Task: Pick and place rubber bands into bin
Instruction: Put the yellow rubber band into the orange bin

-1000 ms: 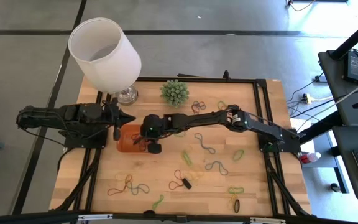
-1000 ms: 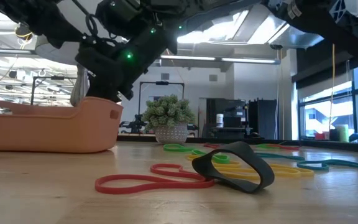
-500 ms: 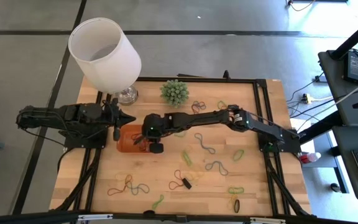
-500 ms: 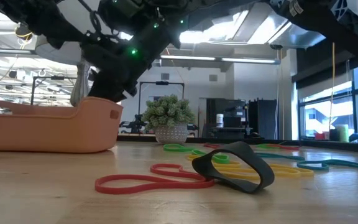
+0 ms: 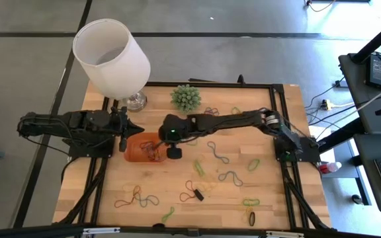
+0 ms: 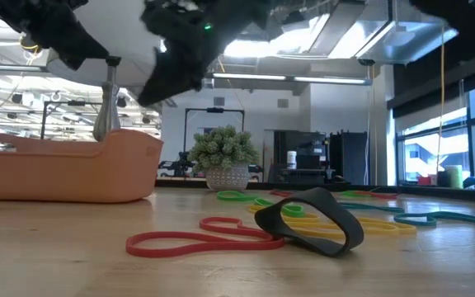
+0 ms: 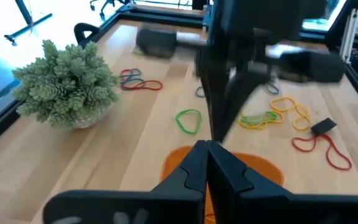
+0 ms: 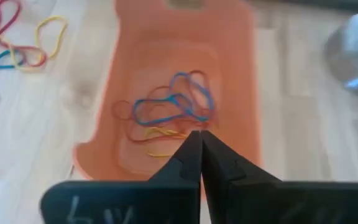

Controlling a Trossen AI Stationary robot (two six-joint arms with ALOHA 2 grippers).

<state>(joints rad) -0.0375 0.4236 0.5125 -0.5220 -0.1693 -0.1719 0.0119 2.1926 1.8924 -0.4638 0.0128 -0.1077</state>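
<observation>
The orange bin (image 5: 139,149) is seen left of centre in the high view, and a small tangle of rubber bands (image 8: 169,112) in blue, red and yellow is shown lying on its floor in the right wrist view. Just above and beside the bin's right edge the right gripper (image 5: 171,137) is held, its fingers (image 8: 199,163) pressed together with nothing between them. At the bin's left edge the left gripper (image 5: 124,126) is parked, likewise shut and empty, as its wrist view confirms.

Only a small part of the task is judged to be done. Many loops are left scattered on the wooden table (image 5: 276,198): a cluster in the lower left of the high view (image 5: 137,197), a red loop with a black band (image 5: 195,192) at lower centre, blue-grey ones (image 5: 217,153) in the middle, and green and yellow ones (image 5: 251,209) toward the lower right. More are seen near the spiky green plant (image 5: 185,97) in the upper middle. The white lampshade (image 5: 110,56) stands at upper left, apart from the work. A further pick from the table is judged to be called for.
</observation>
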